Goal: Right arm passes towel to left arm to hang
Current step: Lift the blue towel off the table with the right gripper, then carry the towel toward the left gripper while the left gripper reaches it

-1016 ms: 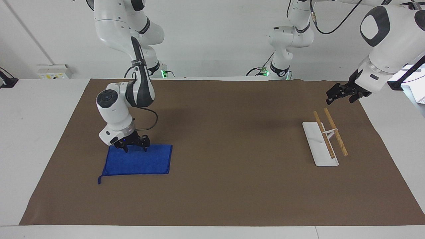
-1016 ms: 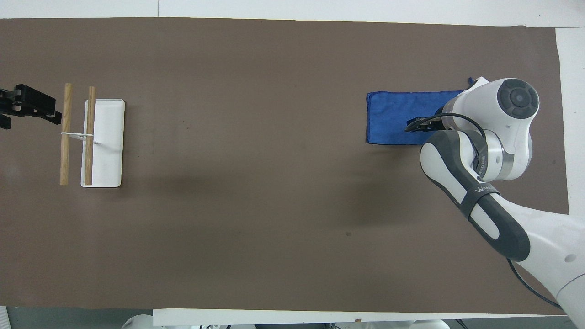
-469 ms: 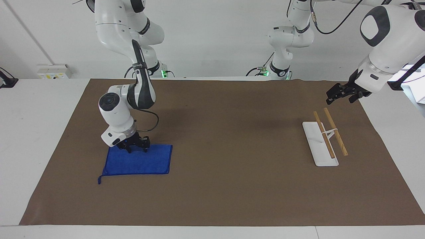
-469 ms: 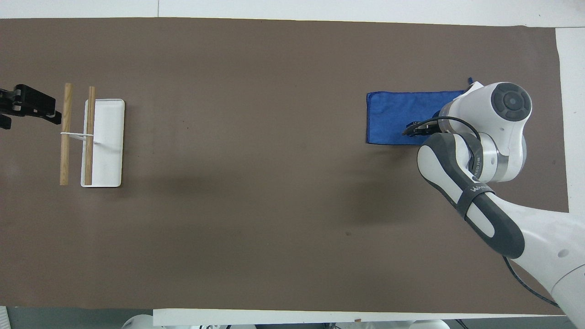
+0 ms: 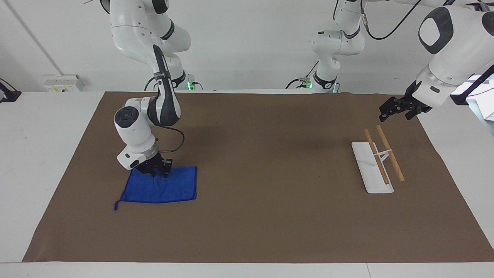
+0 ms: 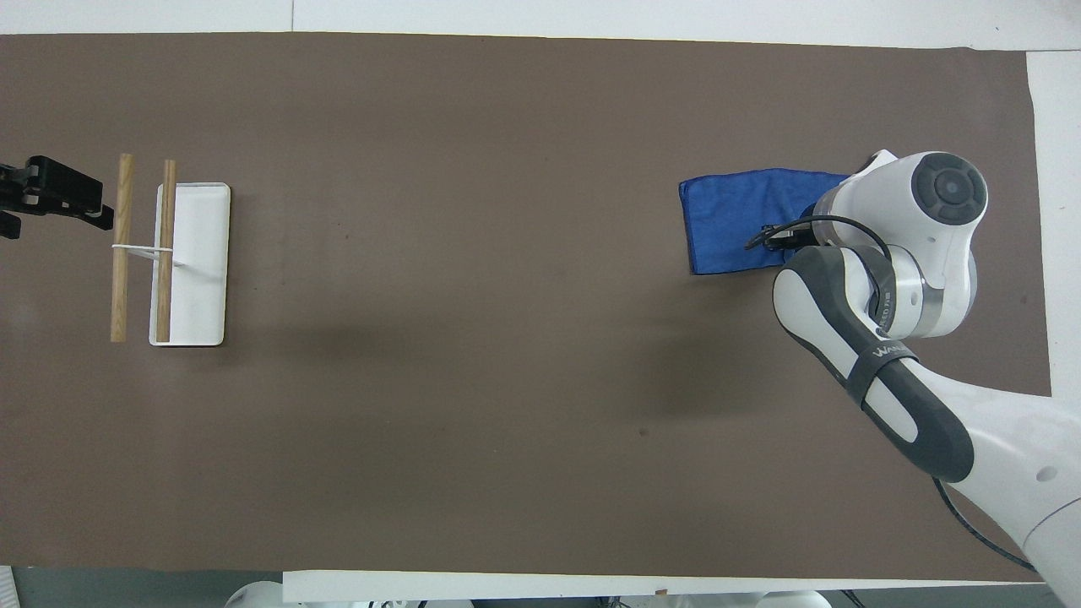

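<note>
The blue towel [image 5: 162, 189] lies on the brown mat [image 5: 270, 216] at the right arm's end of the table, its loop tag [image 5: 115, 209] at the corner farthest from the robots. My right gripper [image 5: 156, 170] is down on the towel's edge nearest the robots and closing on it; the cloth is creased and bunched there. In the overhead view the right wrist covers part of the towel [image 6: 735, 219] and most of the right gripper [image 6: 779, 240]. My left gripper [image 5: 399, 106] waits in the air over the mat's edge beside the rack; it also shows in the overhead view [image 6: 51, 194].
A towel rack with a white base [image 5: 372, 170] and two raised wooden rods [image 5: 389, 158] stands at the left arm's end of the table; the overhead view shows the base [image 6: 198, 262] and rods [image 6: 122, 245]. The mat covers most of the white table.
The right gripper is closing on the towel's edge. The cloth has bunched there and its side toward the table's middle has drawn in. The left arm has not moved.
</note>
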`<state>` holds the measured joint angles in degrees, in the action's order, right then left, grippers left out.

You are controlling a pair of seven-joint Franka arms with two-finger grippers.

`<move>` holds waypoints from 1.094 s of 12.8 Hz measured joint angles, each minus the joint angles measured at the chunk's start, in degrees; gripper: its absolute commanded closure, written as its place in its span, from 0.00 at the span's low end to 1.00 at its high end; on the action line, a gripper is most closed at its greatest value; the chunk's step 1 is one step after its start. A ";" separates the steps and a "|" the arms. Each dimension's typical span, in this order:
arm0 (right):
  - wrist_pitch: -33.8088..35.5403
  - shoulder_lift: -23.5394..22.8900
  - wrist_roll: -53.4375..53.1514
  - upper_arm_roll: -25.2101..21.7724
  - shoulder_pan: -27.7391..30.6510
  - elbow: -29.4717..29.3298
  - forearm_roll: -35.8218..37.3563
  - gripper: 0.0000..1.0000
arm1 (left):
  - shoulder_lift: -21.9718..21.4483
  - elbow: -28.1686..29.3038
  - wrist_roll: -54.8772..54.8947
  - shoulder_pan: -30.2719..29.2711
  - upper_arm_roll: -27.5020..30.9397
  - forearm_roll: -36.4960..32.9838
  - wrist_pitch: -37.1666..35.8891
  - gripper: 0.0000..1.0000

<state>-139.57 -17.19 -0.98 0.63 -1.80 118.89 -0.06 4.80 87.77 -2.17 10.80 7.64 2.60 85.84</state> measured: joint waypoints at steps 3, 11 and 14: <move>0.93 0.04 0.43 0.01 -0.01 -0.24 0.00 1.00 | 0.00 0.00 0.00 0.00 0.00 0.00 0.00 0.00; 21.34 3.93 0.40 4.34 -0.27 -12.72 -14.24 1.00 | -0.13 0.24 0.02 0.12 -0.10 -0.06 -1.43 0.00; 21.47 5.66 -14.29 9.76 -1.75 -13.50 -24.55 0.99 | -1.64 0.49 0.01 -0.99 0.14 -0.57 -2.39 0.00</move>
<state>-118.09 -11.54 -15.27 10.38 -3.55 105.39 -24.60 3.16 88.26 -2.15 9.81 7.77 2.03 83.45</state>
